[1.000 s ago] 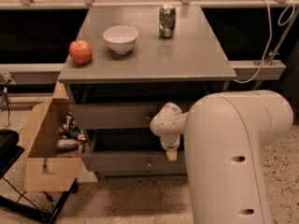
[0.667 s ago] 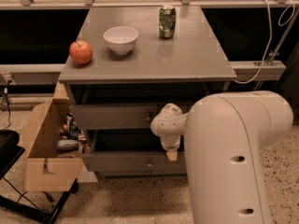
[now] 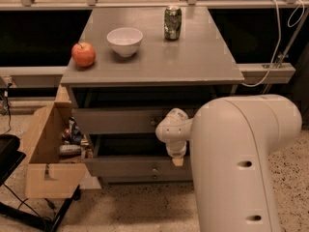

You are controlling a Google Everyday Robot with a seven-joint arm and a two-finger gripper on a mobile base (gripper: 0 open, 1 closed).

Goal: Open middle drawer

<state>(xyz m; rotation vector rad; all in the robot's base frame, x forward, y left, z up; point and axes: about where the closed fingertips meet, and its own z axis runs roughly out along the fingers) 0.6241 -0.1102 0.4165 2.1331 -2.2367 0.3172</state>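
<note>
In the camera view, the wide grey wooden middle drawer sits below the front edge of the grey flat-topped desk, second panel from the top. A dark band above its panel suggests, I think, that it is already drawn out a little. The pale pincer of the thick white arm hangs at the upper edge of this panel, just right of the small round knob — it is open, but I cannot tell whether it touches the panel.

To do the step well, I judge the pull must go straight outwards from the front edge, level and slow, so that the drawer does not jam. The hold should be near the centre; a pull far to the right could twist it. The round red apple near the front left corner could roll — a gentle motion is safer. The open brown cardboard box beside the left edge lies apart from the path.
</note>
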